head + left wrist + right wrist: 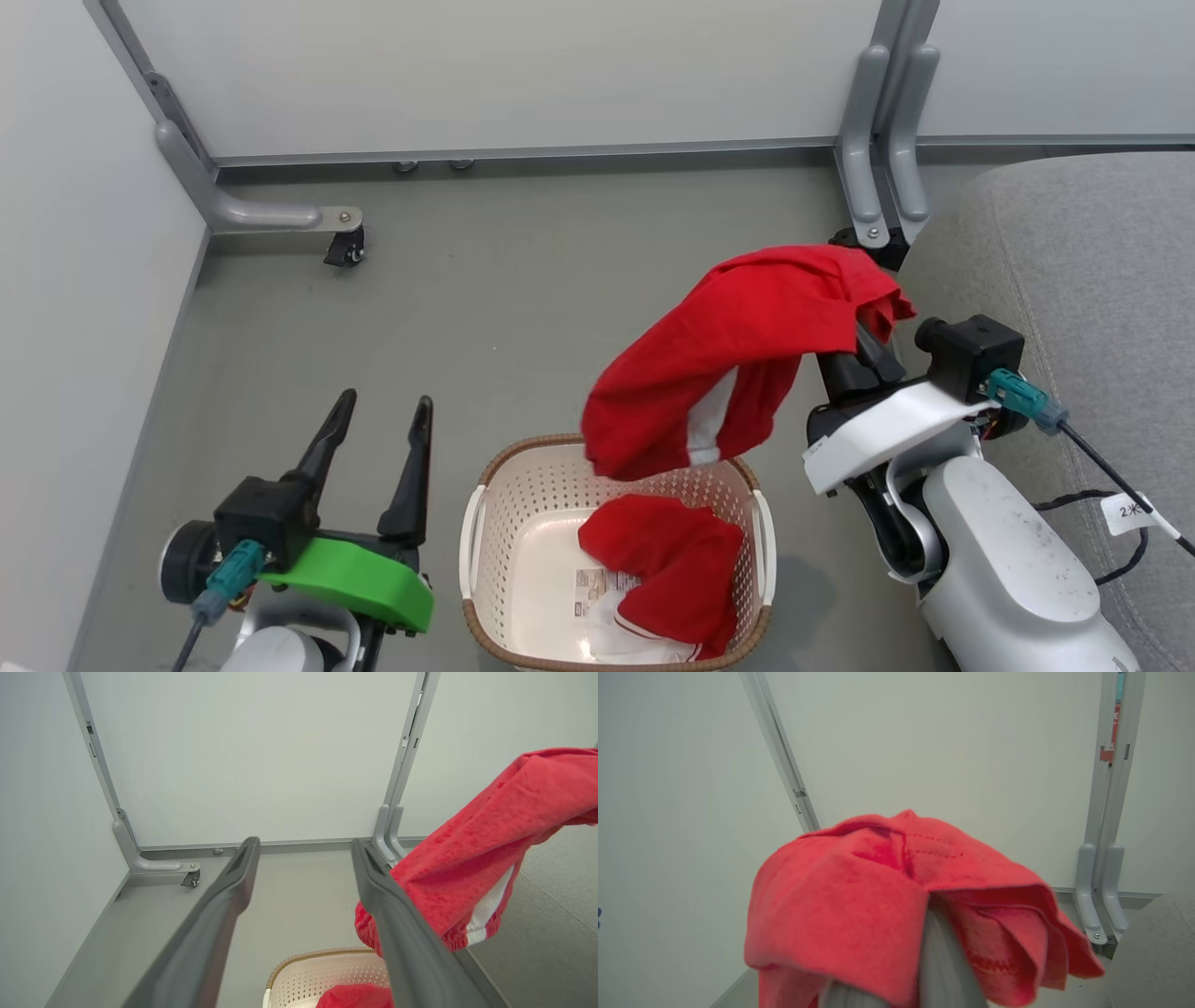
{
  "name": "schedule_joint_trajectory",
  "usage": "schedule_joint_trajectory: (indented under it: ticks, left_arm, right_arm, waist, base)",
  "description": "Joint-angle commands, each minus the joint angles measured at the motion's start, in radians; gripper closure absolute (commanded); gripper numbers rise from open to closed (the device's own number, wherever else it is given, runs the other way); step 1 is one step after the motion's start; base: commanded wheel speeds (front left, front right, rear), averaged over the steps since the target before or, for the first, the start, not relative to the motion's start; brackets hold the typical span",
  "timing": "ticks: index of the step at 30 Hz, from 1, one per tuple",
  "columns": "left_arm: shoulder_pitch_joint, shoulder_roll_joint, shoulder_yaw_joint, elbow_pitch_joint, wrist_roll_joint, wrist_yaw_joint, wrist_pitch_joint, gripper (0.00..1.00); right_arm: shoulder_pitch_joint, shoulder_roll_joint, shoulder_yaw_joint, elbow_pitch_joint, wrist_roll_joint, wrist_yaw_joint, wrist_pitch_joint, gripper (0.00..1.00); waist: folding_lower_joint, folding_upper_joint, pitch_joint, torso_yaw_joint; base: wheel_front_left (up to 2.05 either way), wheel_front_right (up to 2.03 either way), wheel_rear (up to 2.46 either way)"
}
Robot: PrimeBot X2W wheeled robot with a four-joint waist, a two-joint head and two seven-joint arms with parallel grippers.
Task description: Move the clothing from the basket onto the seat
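Observation:
A red garment [738, 359] with a white stripe hangs in the air above the basket's far right corner, draped over my right gripper [864, 322], which is shut on it; the fingertips are hidden under the cloth. In the right wrist view that red garment [901, 905] covers the fingers. A second red garment [677, 569] with white trim lies in the cream basket [485, 551], beside the label on its floor. The grey seat [1074, 271] is to the right of my right arm. My left gripper [383, 415] stands open, holding nothing, left of the basket; its fingers [233, 891] are spread wide.
White partition walls close the back and left, standing on grey metal legs [266, 217] with a castor [344, 247]. Another leg pair [882, 159] stands just behind the lifted garment. A black cable [1116, 485] with a tag trails over the seat. Grey floor [523, 308] lies beyond the basket.

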Motion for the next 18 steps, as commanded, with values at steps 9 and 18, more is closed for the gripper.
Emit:
schedule_joint_trajectory:
  ticks: [9, 18]
  left_arm:
    - [0.044, 0.038, 0.092, 0.063, -0.006, 0.04, -0.054, 0.0]
    - [0.099, 0.051, 0.19, 0.112, -0.003, 0.03, -0.073, 0.0]
  right_arm:
    - [0.076, 0.011, -0.047, -0.065, -0.04, -0.001, 0.028, 1.0]
    - [0.152, 0.025, -0.117, -0.162, -0.095, -0.001, 0.082, 1.0]
  waist:
    - [0.0, -0.0001, -0.009, -0.004]
    - [0.0, -0.0001, -0.017, -0.011]
  base:
    - [0.0, 0.0, 0.0]
    - [0.0, 0.0, 0.0]
